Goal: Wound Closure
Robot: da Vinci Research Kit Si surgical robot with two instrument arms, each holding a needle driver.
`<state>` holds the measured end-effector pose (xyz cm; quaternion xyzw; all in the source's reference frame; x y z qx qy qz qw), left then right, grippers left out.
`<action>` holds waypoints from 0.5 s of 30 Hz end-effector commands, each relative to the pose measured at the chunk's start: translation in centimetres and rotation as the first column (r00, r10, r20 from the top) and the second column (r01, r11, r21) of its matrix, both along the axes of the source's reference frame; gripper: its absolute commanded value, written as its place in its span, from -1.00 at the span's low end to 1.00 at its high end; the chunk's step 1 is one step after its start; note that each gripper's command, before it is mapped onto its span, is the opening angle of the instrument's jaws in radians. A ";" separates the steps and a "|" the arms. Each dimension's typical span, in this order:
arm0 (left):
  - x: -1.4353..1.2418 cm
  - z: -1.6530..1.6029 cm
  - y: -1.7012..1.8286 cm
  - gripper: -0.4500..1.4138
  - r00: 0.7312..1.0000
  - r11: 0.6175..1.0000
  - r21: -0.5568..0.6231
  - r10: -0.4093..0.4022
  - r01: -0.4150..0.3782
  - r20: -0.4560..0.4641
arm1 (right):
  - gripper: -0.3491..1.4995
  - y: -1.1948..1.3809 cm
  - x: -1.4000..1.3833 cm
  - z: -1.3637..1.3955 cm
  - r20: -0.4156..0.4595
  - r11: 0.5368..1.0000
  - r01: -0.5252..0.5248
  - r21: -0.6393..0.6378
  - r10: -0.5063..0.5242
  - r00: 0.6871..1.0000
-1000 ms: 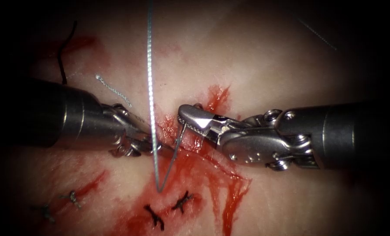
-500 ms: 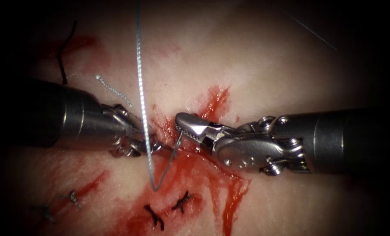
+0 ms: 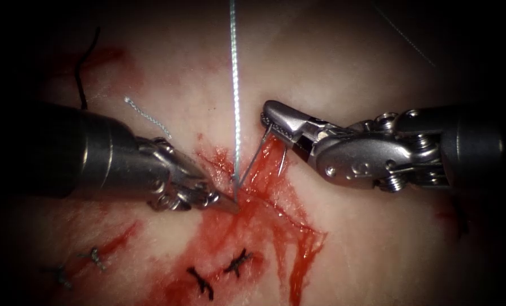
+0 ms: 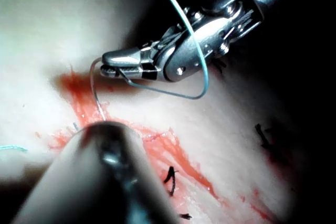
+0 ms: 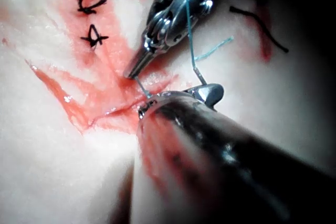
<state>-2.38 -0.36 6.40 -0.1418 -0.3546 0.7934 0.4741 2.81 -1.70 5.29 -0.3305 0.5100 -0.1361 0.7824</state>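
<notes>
Now, change: right tool (image 3: 268, 116) has lifted up and to the right away from the cut since a second ago; needle (image 3: 251, 156) comes with it and the thread loop below has shortened.
Meaning: thread looks drawn further through, stitch not finished.
Right jaws: closed on the needle near one end of its curve; the needle's far end points down just below the jaws, well to the right of the left tip, can't tell if it is in the tissue (image 3: 343, 62).
Left tool (image 3: 227, 203): tip down on the cut's left margin, jaws look closed, pinching thread or tissue at the tip, can't tell which.
Thread (image 3: 234, 85): runs from the needle end at the right jaws down to a bend near the cut, then up to the tissue's top edge.
Red fluid (image 3: 264, 226): around the cut.
Finished knots (image 3: 237, 263): toward the tissue's bottom edge.
</notes>
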 end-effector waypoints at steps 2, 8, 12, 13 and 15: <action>-0.05 0.06 -0.02 -1.00 1.000 1.000 0.009 0.004 -0.004 0.008 | -1.00 -0.01 0.10 0.04 -0.009 1.000 -0.002 0.000 0.002 1.000; 0.02 0.23 -0.11 -1.00 1.000 0.999 0.009 0.031 -0.031 0.002 | -1.00 -0.10 0.20 -0.01 -0.035 0.999 -0.012 0.030 0.013 0.999; 0.09 0.44 -0.21 -1.00 0.997 0.998 0.022 0.061 -0.059 -0.055 | -1.00 -0.12 0.26 -0.12 -0.055 0.999 0.001 0.032 0.000 0.998; 0.11 0.46 -0.23 -1.00 0.995 0.998 0.016 0.069 -0.068 -0.071 | -1.00 -0.12 0.28 -0.15 -0.057 0.999 -0.001 0.040 0.003 0.998; 0.13 0.47 -0.25 -1.00 0.994 0.997 0.026 0.071 -0.069 -0.084 | -1.00 -0.12 0.28 -0.16 -0.060 0.999 -0.002 0.039 0.004 0.998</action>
